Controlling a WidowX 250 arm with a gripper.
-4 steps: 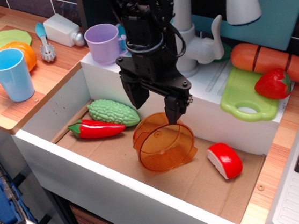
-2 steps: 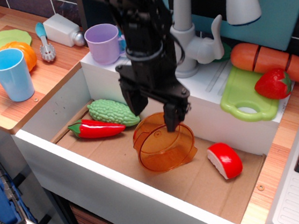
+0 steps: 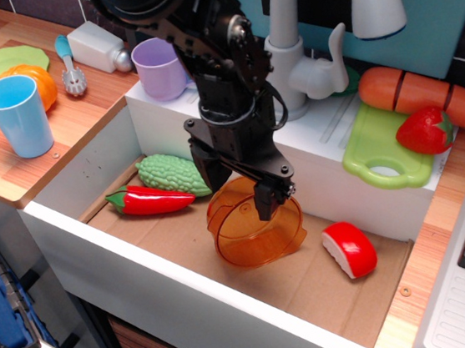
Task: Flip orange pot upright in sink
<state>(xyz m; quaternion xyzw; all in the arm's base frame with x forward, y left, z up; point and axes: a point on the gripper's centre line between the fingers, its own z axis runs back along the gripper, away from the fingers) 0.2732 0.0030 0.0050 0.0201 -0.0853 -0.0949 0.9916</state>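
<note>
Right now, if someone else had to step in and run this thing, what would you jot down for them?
Gripper: open, low in the sink, fingers straddling the back rim of the orange pot. Nothing is gripped that I can see.
Pot: on the sink's cardboard floor, lying tipped on its side, not upright. A green bumpy vegetable and a red pepper lie to its left, a red-and-white piece to its right.
Done: the fingers have reached the pot's rim.
Left: close on the rim, turn the pot upright, set it down in the sink and let go.
</note>
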